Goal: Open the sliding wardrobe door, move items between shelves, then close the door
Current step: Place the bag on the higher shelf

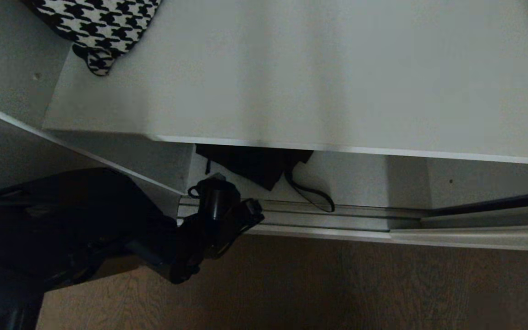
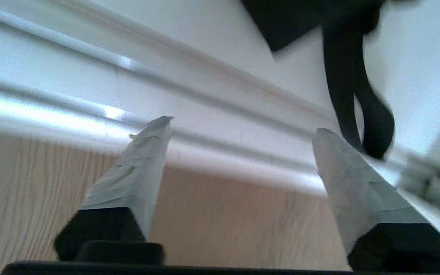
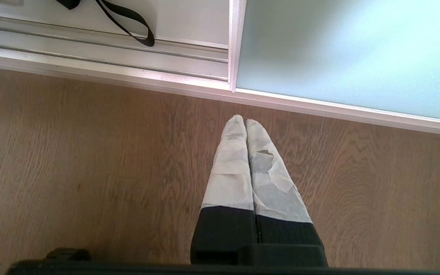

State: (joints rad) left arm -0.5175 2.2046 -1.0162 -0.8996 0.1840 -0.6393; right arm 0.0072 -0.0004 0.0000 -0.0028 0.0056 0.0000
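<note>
Head view: upper shelf (image 1: pixel 319 82) fills most of the frame, with a houndstooth cloth (image 1: pixel 101 27) on its far left corner. Under its front edge the black bag (image 1: pixel 255 165) lies on the lower shelf (image 1: pixel 360 178), strap (image 1: pixel 312 195) trailing forward onto the silver door track (image 1: pixel 328 215). Left tool (image 1: pixel 245 213) sits low at the track, just left of the bag and in front of it, over the wood floor (image 1: pixel 337 284). Its fingers are hard to read from here.

Left wrist view: left tool (image 2: pixel 243 130) is open, the two taped fingers (image 2: pixel 139 172) wide apart with nothing between them. They point at the track (image 2: pixel 204 114). The bag (image 2: pixel 300 19) lies beyond on the shelf, clear of both fingers. The strap (image 2: pixel 372 114) hangs close by one fingertip; contact is probably none, but blur makes it unsure.

Right wrist view: right tool (image 3: pixel 241 121) is closed, taped tips pressed together, empty, hanging over the floor (image 3: pixel 90 172) near the track (image 3: pixel 109 57). The frosted door (image 3: pixel 350 49) stands to one side with the opening uncovered beside it. The strap (image 3: pixel 128 23) loops onto the track in that opening, well apart from the right tool.
</note>
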